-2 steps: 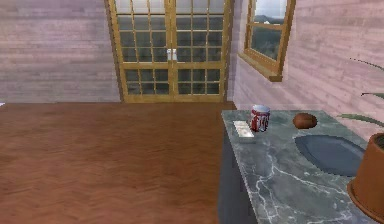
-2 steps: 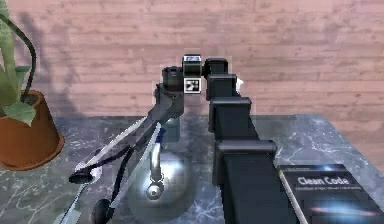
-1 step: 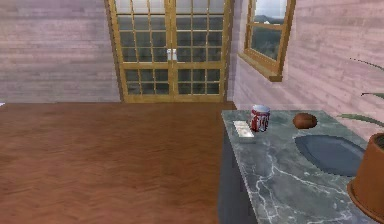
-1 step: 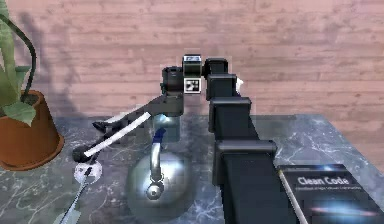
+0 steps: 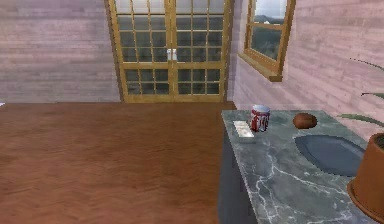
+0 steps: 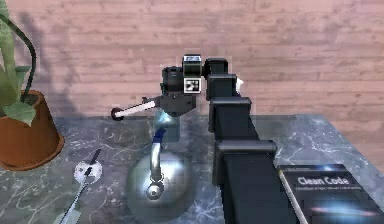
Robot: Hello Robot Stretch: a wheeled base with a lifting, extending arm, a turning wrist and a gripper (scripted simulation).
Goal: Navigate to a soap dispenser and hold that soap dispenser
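Forward view: a grey marble counter on the right carries a red-and-white can near its far edge. Arm side view: a round chrome thing, seemingly a kettle, stands by the counter's near edge. The gripper shows above a pale blue bottle, seemingly the soap dispenser, and I cannot tell whether it holds anything.

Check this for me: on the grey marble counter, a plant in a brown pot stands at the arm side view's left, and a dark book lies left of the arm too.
One thing is wrong. The dark book lies right of the arm, in the arm side view's lower right corner. The rest holds: the plant's brown pot stands at that view's left on the grey marble counter.
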